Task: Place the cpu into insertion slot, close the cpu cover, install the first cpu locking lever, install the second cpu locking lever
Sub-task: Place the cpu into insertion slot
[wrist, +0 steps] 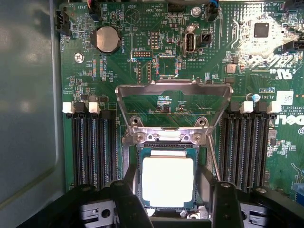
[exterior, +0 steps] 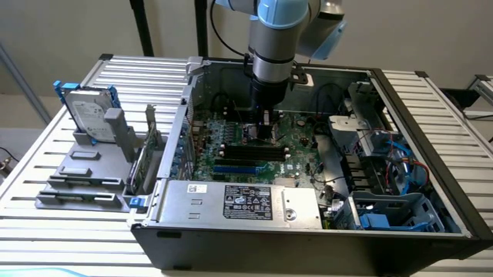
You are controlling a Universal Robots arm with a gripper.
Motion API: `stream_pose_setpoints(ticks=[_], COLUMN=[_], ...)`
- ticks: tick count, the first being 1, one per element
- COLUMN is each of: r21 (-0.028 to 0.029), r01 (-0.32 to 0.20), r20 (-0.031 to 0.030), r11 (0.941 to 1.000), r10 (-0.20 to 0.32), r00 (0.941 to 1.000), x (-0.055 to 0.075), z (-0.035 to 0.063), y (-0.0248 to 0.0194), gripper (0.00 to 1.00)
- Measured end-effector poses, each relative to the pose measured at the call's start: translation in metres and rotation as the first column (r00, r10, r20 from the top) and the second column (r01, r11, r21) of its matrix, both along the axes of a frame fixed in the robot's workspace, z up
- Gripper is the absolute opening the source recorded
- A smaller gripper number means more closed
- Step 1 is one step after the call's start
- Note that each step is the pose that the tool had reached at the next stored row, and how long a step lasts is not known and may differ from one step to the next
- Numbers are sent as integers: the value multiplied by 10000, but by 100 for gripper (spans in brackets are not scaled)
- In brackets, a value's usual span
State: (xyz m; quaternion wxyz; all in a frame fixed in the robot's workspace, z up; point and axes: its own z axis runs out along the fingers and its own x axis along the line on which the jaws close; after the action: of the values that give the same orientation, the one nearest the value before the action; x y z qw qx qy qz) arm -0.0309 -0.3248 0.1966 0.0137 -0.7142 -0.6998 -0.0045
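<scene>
CPU [wrist: 167, 182] sitting in slot [wrist: 137, 202], cover [wrist: 174, 90] raised; arm [exterior: 273, 57] hanging vertical, fingers [wrist: 127, 199] released, straddling it; board [wrist: 209, 66] reading "TMT USB2".

Lab bench with opened computer case [exterior: 308, 231]

Cpu [wrist: 167, 182] in insertion slot [wrist: 134, 178]; cpu cover [wrist: 174, 89] open beside it.

A table [exterior: 447, 115] of pale ribbed metal slats carries an open black computer case [exterior: 308, 245], lying on its side. Toward the exterior view's left, a grey plastic stand [exterior: 85, 173] rests directly on the slats, holding a hard drive [exterior: 89, 112] that appears to stand upright.
</scene>
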Motion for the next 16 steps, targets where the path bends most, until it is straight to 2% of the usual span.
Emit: stream_pose_setpoints(ticks=[1,5,12,16], r21=[0,3,205,257], r01=[0,0,0,0], r20=[0,-2,-2,-1], r11=[10000,10000,9998,9997], r10=[0,0,0,0], r00=[10000,10000,10000,10000], x=[0,0,-2,-2], z=[0,7,12,12], y=[0,0,0,-1], gripper=[62,62,62,62])
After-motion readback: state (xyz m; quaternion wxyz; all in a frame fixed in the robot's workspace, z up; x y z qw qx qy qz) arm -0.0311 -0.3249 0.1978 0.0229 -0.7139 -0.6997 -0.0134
